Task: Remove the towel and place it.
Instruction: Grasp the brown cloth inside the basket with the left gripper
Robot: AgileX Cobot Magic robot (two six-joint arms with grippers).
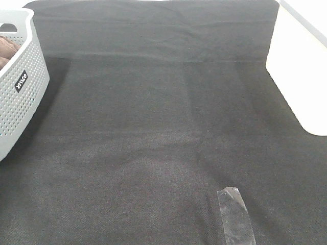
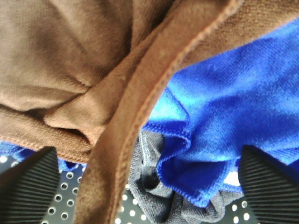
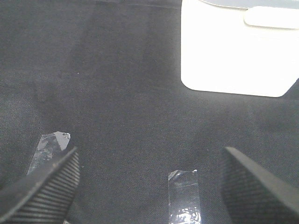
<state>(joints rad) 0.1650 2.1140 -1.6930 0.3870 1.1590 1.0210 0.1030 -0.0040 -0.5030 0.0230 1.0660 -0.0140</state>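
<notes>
Left gripper (image 2: 149, 184) jaws wide, nothing gripped. Towel (image 2: 70, 60) bunched just beyond it, hem (image 2: 135, 112) running between the jaws, over blue cloth (image 2: 233, 102). Likely soft, limp, light: pinch the hem fold. Right gripper (image 3: 152, 186) wide, empty.

1. One brown towel (image 2: 70, 60).
2. One blue cloth (image 2: 233, 102).
3. One grey cloth (image 2: 163, 205).
4. One grey perforated basket (image 1: 20, 87), far left.
5. One white bin (image 1: 301, 76), far right.
6. Two clear tape strips (image 3: 46, 150) (image 3: 183, 196), near.
7. One black table cloth (image 1: 143, 127).
</notes>
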